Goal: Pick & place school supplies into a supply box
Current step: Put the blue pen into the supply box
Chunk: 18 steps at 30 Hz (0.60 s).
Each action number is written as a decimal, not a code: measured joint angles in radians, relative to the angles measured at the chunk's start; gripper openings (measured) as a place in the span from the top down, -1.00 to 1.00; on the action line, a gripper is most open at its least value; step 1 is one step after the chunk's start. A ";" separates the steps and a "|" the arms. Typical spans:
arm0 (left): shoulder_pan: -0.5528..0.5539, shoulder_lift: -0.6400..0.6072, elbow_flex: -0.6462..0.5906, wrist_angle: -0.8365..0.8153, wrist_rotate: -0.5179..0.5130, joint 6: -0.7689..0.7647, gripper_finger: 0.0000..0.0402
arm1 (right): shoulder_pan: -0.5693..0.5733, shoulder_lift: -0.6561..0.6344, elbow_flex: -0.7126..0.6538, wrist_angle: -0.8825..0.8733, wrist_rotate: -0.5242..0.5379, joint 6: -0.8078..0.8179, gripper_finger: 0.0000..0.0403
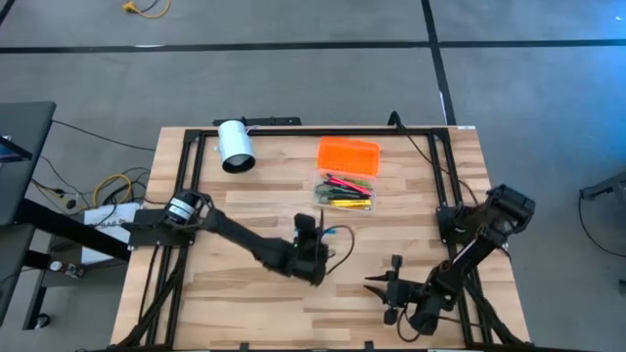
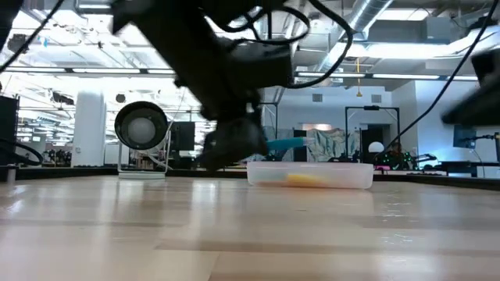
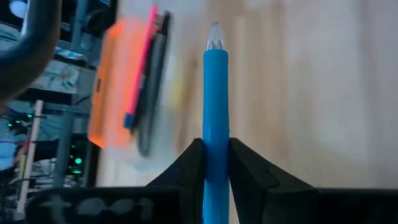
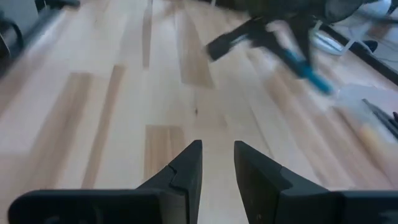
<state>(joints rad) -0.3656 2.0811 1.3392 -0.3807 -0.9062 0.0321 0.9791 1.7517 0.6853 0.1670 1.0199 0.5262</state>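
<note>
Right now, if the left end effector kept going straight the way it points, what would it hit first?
Probably the pile of pens beside the orange lid. The left end effector, shut on a blue pen, points roughly towards them across bare table. How far off and how high it travels is hard to judge.

Blue pen (image 3: 216, 112): lower end hidden between left gripper (image 3: 216, 163) fingers. Supply box (image 3: 118, 84) blurred; its pens indistinct.
</note>
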 joint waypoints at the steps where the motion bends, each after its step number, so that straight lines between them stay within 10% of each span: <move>1: 0.017 0.000 0.000 0.034 0.000 0.036 0.79 | 0.000 0.026 0.000 0.009 0.000 0.000 0.57; 18: 0.271 -0.003 0.203 0.182 0.124 0.353 0.79 | 0.009 0.212 0.003 0.131 0.168 -0.041 0.57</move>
<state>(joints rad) -0.0945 2.0785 1.5425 -0.1988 -0.7823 0.3851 0.9884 1.9633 0.6880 0.2978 1.1878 0.4848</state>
